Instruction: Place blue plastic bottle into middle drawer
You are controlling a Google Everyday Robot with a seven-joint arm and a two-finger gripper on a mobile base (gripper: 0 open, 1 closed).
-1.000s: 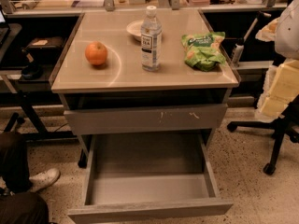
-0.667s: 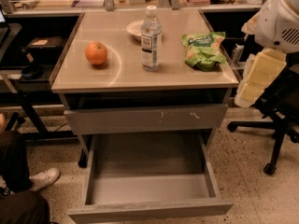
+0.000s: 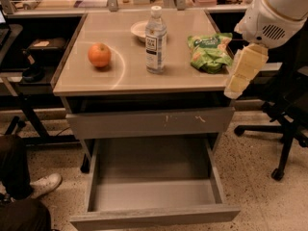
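Observation:
The blue plastic bottle (image 3: 156, 38), clear with a white cap and a label band, stands upright near the middle of the tan cabinet top (image 3: 120, 78). The middle drawer (image 3: 153, 196) is pulled out wide open below, and its smooth grey inside holds nothing. Above it is a shut grey drawer front with pale scratches (image 3: 149, 122). My gripper (image 3: 235, 87), pale yellow under the white arm, hangs at the cabinet's right edge. It is to the right of the bottle and beside the green bag, and it holds nothing.
An orange fruit (image 3: 99, 55) sits left of the bottle, a white bowl (image 3: 139, 29) behind it, and a green snack bag (image 3: 209, 52) to its right. A black office chair (image 3: 284, 124) stands at the right. A person's leg and white shoe (image 3: 43, 184) are at the lower left.
My arm and gripper have moved left from the right edge of the view to the cabinet's right edge. The bottle, the fruit and the drawers have not moved.

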